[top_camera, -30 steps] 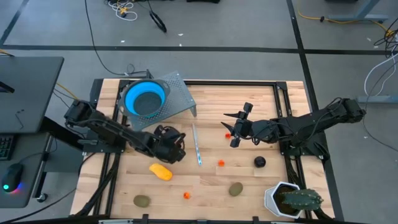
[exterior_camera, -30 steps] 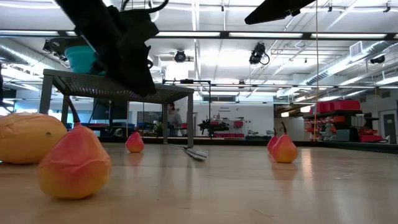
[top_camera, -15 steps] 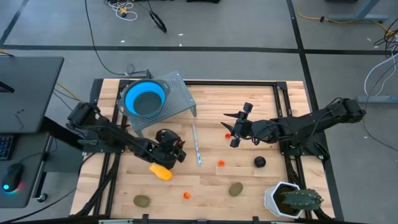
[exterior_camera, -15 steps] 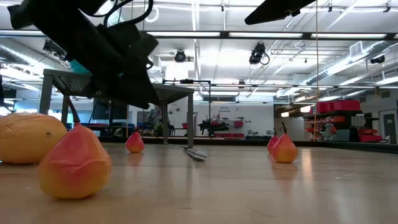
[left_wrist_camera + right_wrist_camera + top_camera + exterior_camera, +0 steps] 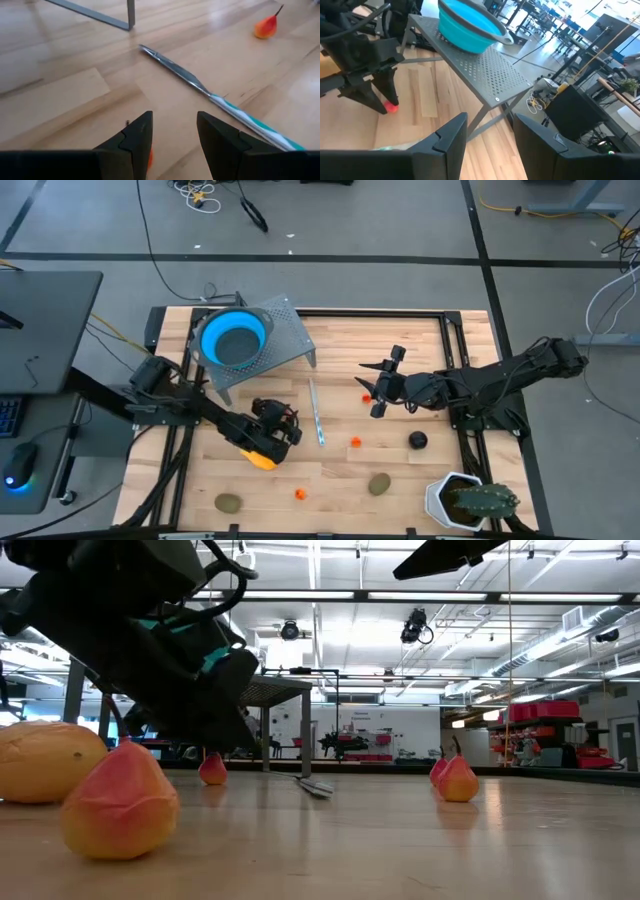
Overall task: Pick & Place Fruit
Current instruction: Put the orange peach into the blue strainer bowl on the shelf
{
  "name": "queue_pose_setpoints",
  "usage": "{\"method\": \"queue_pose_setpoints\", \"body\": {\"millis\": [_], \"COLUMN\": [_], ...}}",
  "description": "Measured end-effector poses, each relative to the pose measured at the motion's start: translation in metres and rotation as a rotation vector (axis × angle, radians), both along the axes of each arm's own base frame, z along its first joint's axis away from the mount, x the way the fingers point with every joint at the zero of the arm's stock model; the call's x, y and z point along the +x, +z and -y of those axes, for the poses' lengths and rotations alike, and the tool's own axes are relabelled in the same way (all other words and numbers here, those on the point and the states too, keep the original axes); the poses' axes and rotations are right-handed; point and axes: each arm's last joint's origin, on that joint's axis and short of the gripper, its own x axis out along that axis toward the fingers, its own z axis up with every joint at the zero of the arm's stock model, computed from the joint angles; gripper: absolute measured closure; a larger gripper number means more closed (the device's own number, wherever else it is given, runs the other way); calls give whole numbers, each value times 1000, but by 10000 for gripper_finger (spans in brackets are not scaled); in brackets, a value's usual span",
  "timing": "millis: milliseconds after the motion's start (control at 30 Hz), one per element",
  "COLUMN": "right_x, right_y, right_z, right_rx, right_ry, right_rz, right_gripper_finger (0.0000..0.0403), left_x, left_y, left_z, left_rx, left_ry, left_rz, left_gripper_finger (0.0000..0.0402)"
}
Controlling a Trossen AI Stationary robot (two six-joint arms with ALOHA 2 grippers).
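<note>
The yellow oblong fruit (image 5: 258, 458) lies on the table near its left side; in the low view the yellow fruit (image 5: 45, 760) rests on its long side. My left gripper (image 5: 285, 434) hovers low over a small orange-red fruit beyond it, open, fingers pointing at the silvery-blue stick (image 5: 316, 412). In the left wrist view my left gripper (image 5: 172, 137) frames wood and the edge of the small orange-red fruit. Two kiwi-like ovals (image 5: 228, 502) (image 5: 379, 483), a black ball (image 5: 417, 441) and orange-red balls (image 5: 355, 442) (image 5: 299, 494) lie scattered. My right gripper (image 5: 374, 388) waits open above the table's middle right, right gripper (image 5: 490, 140) facing the stand.
A blue bowl (image 5: 235, 340) sits on a grey perforated stand (image 5: 285, 340) at the far left. A spiky green plant in a white pot (image 5: 468, 500) stands at the near right corner. Another orange-red ball (image 5: 366, 395) lies under the right gripper.
My left gripper has moved toward the table's near edge and down, closing in on a small orange-red fruit beyond the yellow one, and now hangs low beside it. The fruit has stayed put.
</note>
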Motion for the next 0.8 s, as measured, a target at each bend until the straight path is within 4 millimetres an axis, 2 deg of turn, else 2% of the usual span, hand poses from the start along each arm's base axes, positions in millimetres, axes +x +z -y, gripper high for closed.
{"method": "queue_pose_setpoints", "body": {"millis": [233, 333, 800], "right_x": [0, 0, 0], "right_y": [0, 0, 0], "right_z": [1, 1, 1], "right_rx": [1, 1, 1], "right_ry": [-2, -3, -2], "right_rz": [0, 0, 0], "right_gripper_finger": [233, 233, 233], "left_x": [-3, -5, -10], "left_y": [0, -1, -6], "left_z": [-1, -2, -5], "left_rx": [10, 19, 22], "left_ry": [8, 12, 9], "left_rz": [-21, -49, -119], "left_gripper_finger": [238, 250, 382]}}
